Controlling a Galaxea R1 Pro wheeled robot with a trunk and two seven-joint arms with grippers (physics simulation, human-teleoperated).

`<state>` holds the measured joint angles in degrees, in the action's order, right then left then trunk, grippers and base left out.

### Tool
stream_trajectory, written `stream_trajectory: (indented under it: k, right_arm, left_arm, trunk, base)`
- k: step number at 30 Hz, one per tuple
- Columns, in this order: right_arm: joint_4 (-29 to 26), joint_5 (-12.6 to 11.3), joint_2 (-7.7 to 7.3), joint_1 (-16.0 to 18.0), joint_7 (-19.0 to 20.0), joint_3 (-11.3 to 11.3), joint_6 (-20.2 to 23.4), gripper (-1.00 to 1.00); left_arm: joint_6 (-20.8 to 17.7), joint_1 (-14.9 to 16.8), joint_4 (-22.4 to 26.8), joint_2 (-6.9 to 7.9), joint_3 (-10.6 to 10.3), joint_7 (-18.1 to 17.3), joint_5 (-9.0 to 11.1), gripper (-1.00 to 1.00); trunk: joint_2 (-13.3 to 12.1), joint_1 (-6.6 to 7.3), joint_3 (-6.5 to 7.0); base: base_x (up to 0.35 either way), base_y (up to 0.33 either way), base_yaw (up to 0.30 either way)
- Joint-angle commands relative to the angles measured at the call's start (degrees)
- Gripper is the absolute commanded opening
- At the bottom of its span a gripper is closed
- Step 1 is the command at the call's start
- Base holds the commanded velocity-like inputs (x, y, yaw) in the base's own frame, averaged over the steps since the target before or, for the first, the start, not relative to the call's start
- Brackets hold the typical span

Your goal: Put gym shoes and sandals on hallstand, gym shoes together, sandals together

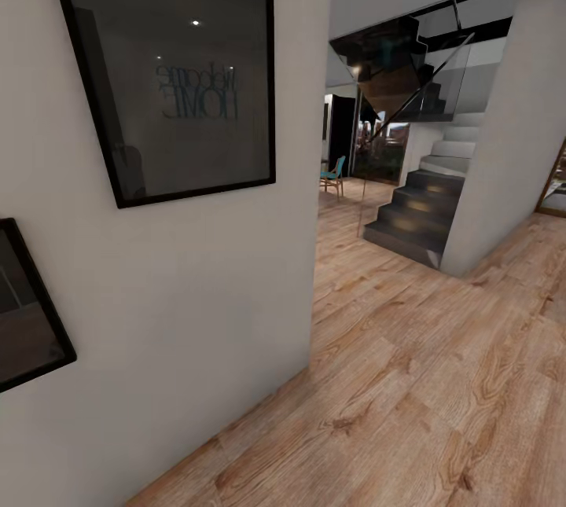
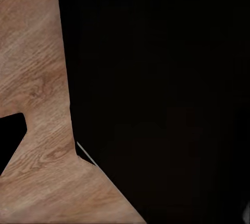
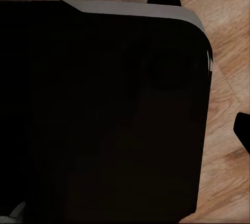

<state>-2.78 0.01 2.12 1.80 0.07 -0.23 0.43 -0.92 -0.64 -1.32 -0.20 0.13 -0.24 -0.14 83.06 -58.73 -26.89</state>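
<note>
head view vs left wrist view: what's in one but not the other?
Head view alone: white wall with a framed "Welcome HOME" picture, dark staircase, teal chair. Left wrist view alone: a large black shape, too dark to identify. Shared: wood plank floor.

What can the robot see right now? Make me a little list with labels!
place: corridor by a white wall
floor: brown wood planks
on the wall: big dark framed picture, part of another frame
far ahead: dark stairs, teal chair
wrist views: dark robot body over wood floor
shoes and rack: none in sight yet
</note>
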Motion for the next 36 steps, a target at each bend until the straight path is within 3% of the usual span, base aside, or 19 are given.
stream_trajectory:
  k: [1,12,25,36]
  right_arm:
    - [0.0,0.0,0.02,0.0,0.0,0.0,0.1,1.00]
    - [-0.5,0.2,-0.45,0.1,-0.3,0.2,0.1,1.00]
    - [-4.7,0.2,-4.47,0.1,-0.3,0.0,0.2,1.00]
    - [-8.3,0.1,-7.81,0.1,-0.3,-0.1,0.2,1.00]
  left_arm:
    - [-0.1,0.0,0.2,0.02,0.0,0.0,0.0,1.00]
    - [-0.1,0.4,3.8,0.66,0.0,1.2,0.2,1.00]
    - [-0.1,1.4,8.0,0.96,0.3,1.5,0.3,1.00]
    - [1.8,4.2,11.6,0.91,0.3,1.5,0.3,1.00]
  trunk:
    - [0.0,0.00,-0.04]
    - [0.0,0.00,-0.04]
    - [0.0,0.00,-0.04]
    - [0.0,0.00,-0.04]
  base:
    - [0.000,0.000,0.000]
    - [0.000,0.000,0.000]
    - [0.000,0.000,0.000]
    - [0.000,0.000,0.000]
